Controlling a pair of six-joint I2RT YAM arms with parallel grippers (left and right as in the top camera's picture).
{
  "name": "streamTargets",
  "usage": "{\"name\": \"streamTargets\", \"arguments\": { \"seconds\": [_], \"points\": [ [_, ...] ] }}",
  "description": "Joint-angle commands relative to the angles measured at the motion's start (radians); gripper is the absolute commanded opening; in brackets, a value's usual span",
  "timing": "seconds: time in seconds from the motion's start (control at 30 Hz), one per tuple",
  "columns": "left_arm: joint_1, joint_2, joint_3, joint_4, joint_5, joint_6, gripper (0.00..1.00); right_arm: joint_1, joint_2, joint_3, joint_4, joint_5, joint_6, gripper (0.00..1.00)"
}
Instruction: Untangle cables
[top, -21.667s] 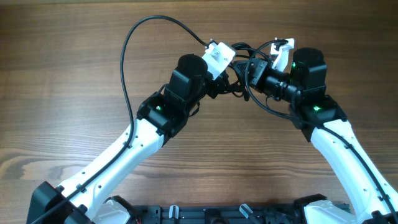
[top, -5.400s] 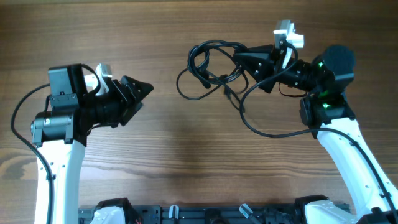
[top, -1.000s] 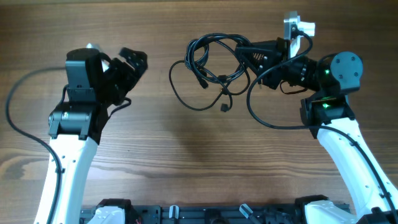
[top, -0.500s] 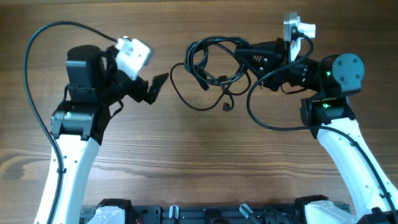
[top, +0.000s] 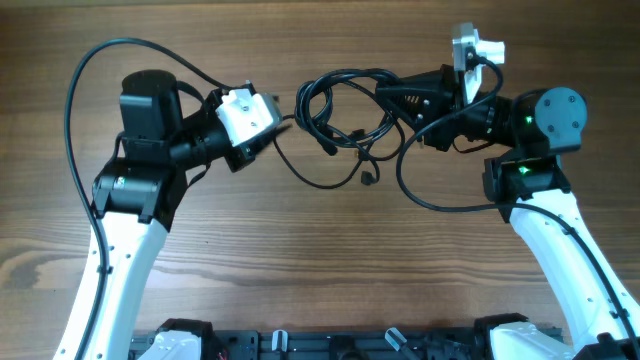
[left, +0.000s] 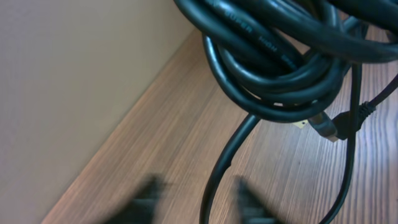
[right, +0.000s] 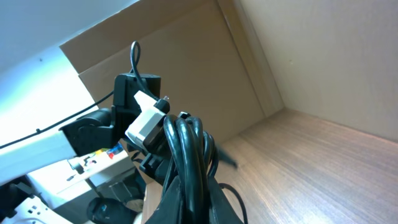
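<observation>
The cables (top: 340, 95) are a tangled bundle of thin black cords, held up off the wooden table. A loose loop (top: 318, 178) trails down to a small plug end (top: 368, 180). My right gripper (top: 392, 97) is shut on the bundle's right side; the right wrist view shows the cords (right: 189, 149) pinched between its fingers (right: 194, 200). My left gripper (top: 285, 124) is at the bundle's left edge. In the left wrist view its blurred fingers (left: 199, 200) are open, one strand (left: 219, 177) runs between them, and the coiled bundle (left: 280, 62) hangs just ahead.
The thicker black robot wiring (top: 100, 70) arcs from the left arm over the table's left side. Another robot cable (top: 430, 195) loops below the right gripper. The left arm's white camera housing (right: 146, 121) shows behind the bundle in the right wrist view.
My left arm has swung right and its gripper has come up to the left edge of the bundle. The right gripper still holds the bundle in about the same place.
</observation>
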Motion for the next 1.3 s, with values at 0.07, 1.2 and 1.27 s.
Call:
{"name": "streamTargets", "arguments": {
  "seconds": [0.07,1.2,1.27],
  "points": [
    [-0.005,0.029,0.007,-0.005,0.092,0.019,0.04,0.0,-0.013,0.006,0.012,-0.018,0.029,0.04],
    [-0.005,0.045,0.007,-0.019,0.177,0.011,0.04,0.0,-0.013,0.006,0.125,-0.084,0.167,0.04],
    [-0.004,0.045,0.007,-0.013,0.137,-0.034,0.04,0.0,-0.013,0.006,0.095,-0.076,0.161,0.04]
  ]
}}
